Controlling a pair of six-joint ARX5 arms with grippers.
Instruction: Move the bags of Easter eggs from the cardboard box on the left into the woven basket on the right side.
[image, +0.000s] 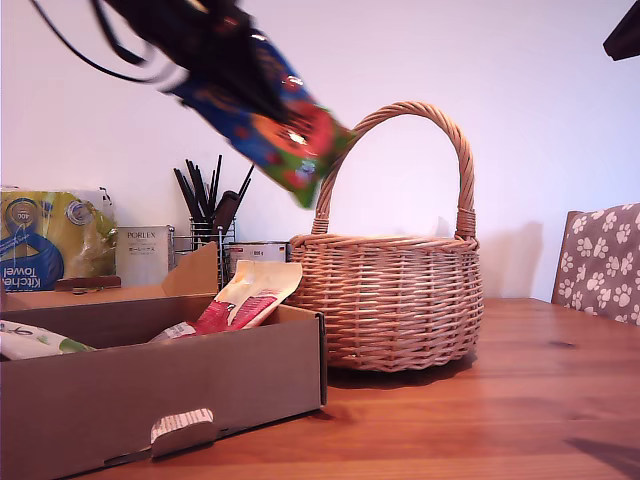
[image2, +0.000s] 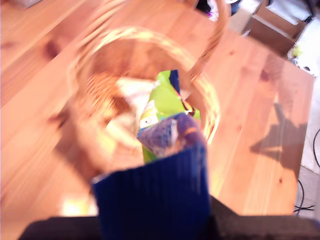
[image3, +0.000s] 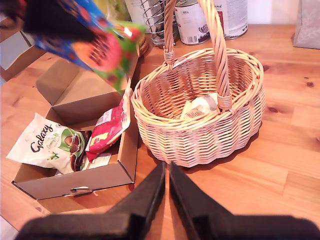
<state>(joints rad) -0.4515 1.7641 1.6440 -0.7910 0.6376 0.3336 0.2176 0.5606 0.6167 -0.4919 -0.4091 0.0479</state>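
- Above the woven basket (image: 385, 300), toward the exterior view's left of its arched handle (image: 462, 150): my first gripper (image: 215, 50) holds the blue, orange and green egg bag (image: 275, 125) clear of the rim, jaws clamped on the bag's upper end.
- Bag's long axis is tilted, running down toward the exterior view's right; free lower tip sits just beside the handle's near upright.
- First wrist view looks straight down the bag (image2: 167, 120) into the basket mouth (image2: 100, 65), badly blurred. I judge the drop line lands inside the rim, close to the handle side.
- Key relation: basket opening lies directly below the held bag, handle arch close by. Risk as I read it: the tip snags the handle on release.
- My second gripper (image3: 166, 172) hangs over the near table edge, well apart from the basket (image3: 200, 130), fingers together, nothing held.
- One pale bag (image3: 200, 106) already lies in the basket.
- Cardboard box (image3: 75, 180), at the exterior view's left, holds the white Galaxy bag (image3: 42, 145) and the cream-and-red bag (image3: 107, 130) leaning on the wall nearest the basket.
- First arm is the nearer one for the drop; second is idle.
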